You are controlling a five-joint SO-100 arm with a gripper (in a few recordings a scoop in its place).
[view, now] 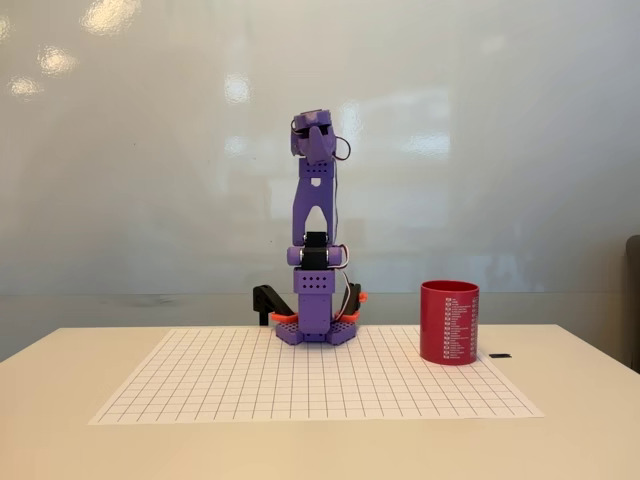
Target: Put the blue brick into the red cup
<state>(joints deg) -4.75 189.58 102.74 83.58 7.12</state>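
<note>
The red cup (449, 322) stands upright on the right side of the white grid mat (250, 385), with a column of small white print on its side. The purple arm (315, 250) rises folded and upright from its base at the back middle of the mat, well left of the cup. At its top, my gripper (318, 140) points toward the camera, and its jaws cannot be made out. The blue brick is out of view.
A small flat black thing (500, 355) lies on the table just right of the cup. A black clamp (268, 300) and orange pieces (358, 297) sit at the arm's base. A pale wall stands behind the beige table (60, 400).
</note>
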